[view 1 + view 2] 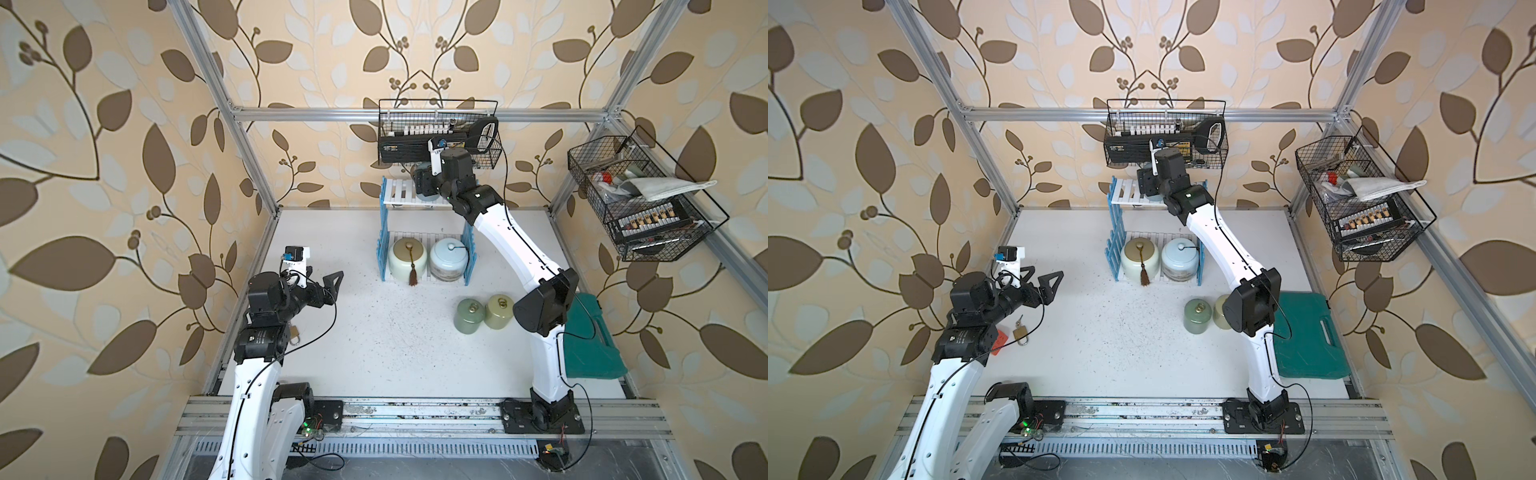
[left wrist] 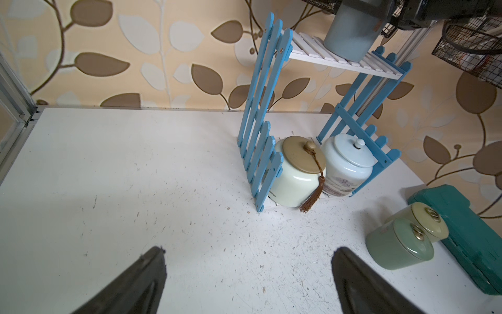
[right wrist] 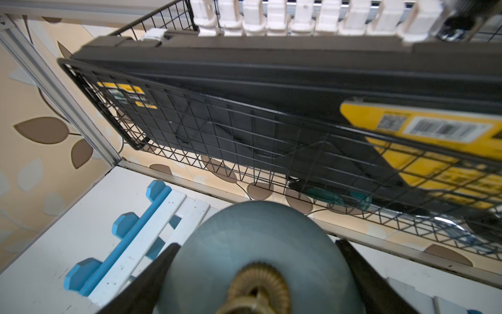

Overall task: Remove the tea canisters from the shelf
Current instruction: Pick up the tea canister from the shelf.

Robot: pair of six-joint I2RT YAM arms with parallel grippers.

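Right pincer straddles the light blue canister on the shelf, upper tier, grip unclear; left pincer hangs released. Next: clench, lift clear.

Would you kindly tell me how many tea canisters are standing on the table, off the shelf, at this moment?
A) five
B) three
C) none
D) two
D: only the dark green canister and the yellow-green canister stand side by side on the table; the cream canister, the white-blue canister and the light blue canister sit on the shelf.
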